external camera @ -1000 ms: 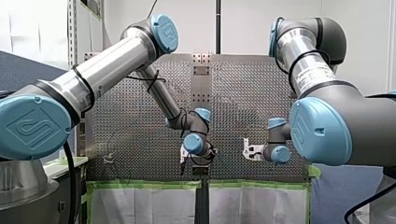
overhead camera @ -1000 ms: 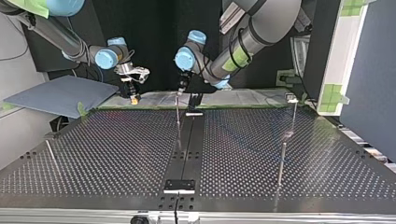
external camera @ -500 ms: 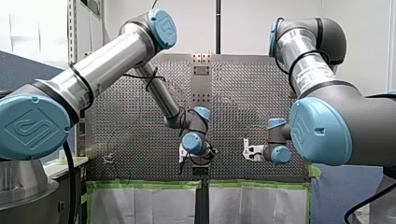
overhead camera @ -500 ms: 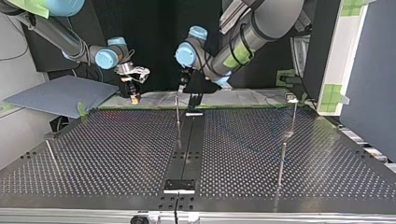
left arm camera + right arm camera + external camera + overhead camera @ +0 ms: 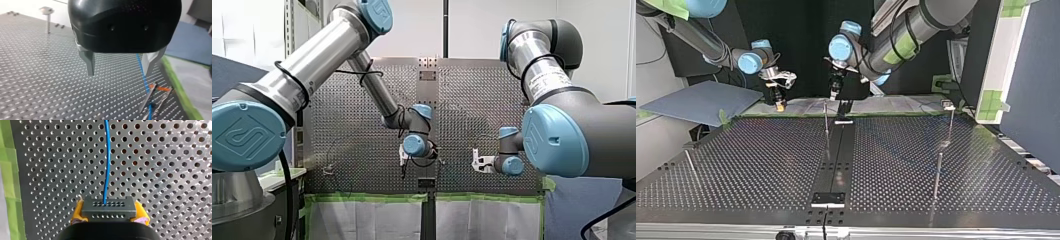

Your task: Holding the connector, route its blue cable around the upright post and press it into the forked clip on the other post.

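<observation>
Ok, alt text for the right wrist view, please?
My right gripper, yellow pads showing, is shut on a dark connector. Its blue cable runs straight ahead over the perforated table; green tape lines one edge.

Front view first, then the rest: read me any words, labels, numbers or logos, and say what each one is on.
No text can be read as words.
Printed label on my right arm: too small and blurred to read.
Blue joint cap on my left arm: a raised logo mark, no legible letters.
Connector: holes only, no marking.
</observation>
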### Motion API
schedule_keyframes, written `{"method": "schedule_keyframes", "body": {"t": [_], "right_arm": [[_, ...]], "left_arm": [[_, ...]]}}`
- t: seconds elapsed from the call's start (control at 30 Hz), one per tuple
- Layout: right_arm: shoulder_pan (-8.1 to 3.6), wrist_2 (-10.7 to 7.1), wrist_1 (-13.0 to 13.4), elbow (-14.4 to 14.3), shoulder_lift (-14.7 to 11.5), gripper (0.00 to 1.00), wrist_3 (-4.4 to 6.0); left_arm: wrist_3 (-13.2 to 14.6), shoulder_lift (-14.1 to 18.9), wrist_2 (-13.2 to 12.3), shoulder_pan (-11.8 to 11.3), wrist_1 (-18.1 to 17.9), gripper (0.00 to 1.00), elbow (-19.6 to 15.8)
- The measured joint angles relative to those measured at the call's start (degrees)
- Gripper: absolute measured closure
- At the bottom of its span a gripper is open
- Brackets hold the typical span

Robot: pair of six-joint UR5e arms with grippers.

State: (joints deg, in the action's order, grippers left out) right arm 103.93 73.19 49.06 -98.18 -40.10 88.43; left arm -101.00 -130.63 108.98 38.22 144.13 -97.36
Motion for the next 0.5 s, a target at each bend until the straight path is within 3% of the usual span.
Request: {"method": "schedule_keyframes", "body": {"t": [0.5], "right_arm": [[0.09, 0.03, 0.1, 0.0, 0.1, 0.98, 0.00]], "left_arm": [[-2.4, 6.9, 3.5, 0.1, -0.8, 0.07, -6.9]]}}
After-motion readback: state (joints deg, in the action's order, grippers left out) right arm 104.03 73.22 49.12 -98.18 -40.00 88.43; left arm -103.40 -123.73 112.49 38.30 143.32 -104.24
